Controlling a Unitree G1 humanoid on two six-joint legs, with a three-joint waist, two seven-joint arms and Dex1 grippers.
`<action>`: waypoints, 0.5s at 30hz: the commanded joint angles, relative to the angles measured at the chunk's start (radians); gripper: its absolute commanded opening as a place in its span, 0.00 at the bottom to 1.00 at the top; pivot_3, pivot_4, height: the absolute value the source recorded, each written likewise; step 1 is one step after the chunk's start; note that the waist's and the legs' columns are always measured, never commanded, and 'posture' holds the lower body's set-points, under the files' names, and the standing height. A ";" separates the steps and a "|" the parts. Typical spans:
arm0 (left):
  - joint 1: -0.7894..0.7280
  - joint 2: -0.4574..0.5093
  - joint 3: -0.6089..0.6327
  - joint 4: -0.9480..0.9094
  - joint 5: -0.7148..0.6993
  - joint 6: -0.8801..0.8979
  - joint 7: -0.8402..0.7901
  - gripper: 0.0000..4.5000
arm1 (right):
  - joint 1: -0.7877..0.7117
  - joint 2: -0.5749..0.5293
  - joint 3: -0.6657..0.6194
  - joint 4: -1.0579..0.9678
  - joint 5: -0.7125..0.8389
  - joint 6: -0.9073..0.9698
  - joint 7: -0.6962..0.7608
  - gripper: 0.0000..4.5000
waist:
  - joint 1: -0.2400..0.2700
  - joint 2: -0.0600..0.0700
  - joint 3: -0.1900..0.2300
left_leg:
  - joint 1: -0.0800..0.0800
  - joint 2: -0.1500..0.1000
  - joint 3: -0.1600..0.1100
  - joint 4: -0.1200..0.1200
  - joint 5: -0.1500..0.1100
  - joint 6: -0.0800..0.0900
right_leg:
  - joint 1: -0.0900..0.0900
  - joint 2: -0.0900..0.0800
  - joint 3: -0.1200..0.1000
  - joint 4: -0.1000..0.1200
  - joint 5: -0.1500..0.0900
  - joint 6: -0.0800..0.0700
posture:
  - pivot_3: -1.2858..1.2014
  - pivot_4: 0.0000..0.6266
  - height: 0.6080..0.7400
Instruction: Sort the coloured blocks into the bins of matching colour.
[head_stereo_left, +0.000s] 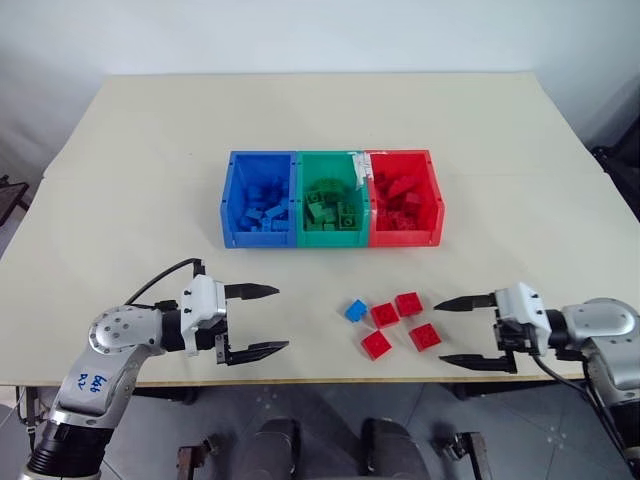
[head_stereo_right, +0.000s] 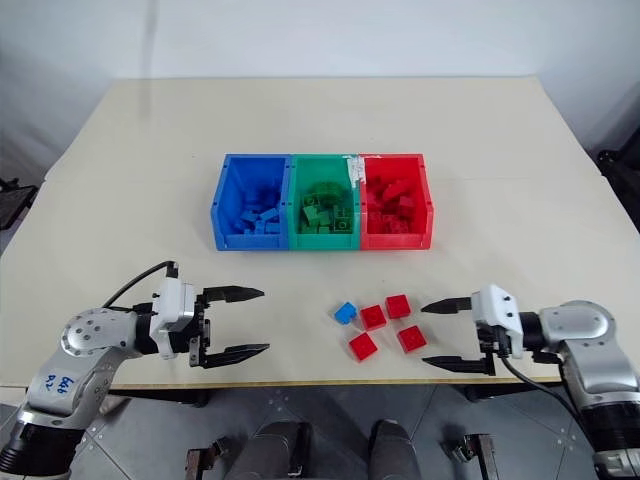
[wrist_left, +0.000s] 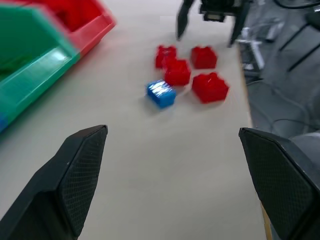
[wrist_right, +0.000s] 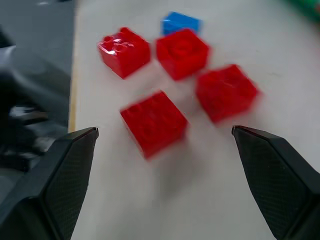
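I have five blocks loose on the table (head_stereo_left: 150, 130) near its front edge, between my two tools: one blue block (head_stereo_left: 355, 310) and four red blocks (head_stereo_left: 399, 323) clustered just beside it, some touching or nearly so. The bins (head_stereo_left: 331, 198) sit well beyond them toward the middle of the table, blue, green and red in a row, each already holding bricks of its colour.

My right tool (head_stereo_left: 472, 332) hovers just beside the red cluster, fingers spread wide and empty, pointing in at the blocks. My left tool (head_stereo_left: 255, 320) is further off, also spread wide and holding nothing, aimed toward the blue block.

I judge these bricks to be light, rigid plastic with smooth, somewhat slippery side walls and studs on top. I'd pinch one across two opposite flat sides, low on the body, not over the studs. The tight spacing is my worry: a finger could nudge a neighbour, so I'd take an outer block first.
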 joint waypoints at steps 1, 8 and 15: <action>0.020 0.021 0.036 -0.061 -0.005 -0.010 0.007 0.99 | -0.036 0.013 0.044 0.042 -0.031 -0.040 0.056 1.00 | 0.006 0.000 0.000 | 0.000 0.000 0.000 0.000 0.000 0.000 | 0.000 0.000 0.000 -0.001 0.000 0.000 | 0.52 0.24 1.00; 0.043 0.032 0.059 -0.092 -0.008 -0.002 0.032 1.00 | -0.065 0.046 0.097 0.079 -0.048 -0.094 0.061 0.88 | 0.002 0.000 0.000 | 0.000 0.001 0.000 0.000 0.000 0.000 | 0.000 0.001 0.000 -0.001 0.000 0.000 | 0.52 0.24 1.00; 0.051 0.029 0.061 -0.103 -0.007 0.000 0.039 1.00 | -0.045 0.035 0.083 0.077 -0.040 -0.118 0.056 0.37 | 0.003 0.000 0.000 | 0.000 0.001 0.000 0.000 0.000 -0.001 | 0.000 0.001 0.000 0.000 0.000 0.000 | 0.52 0.24 1.00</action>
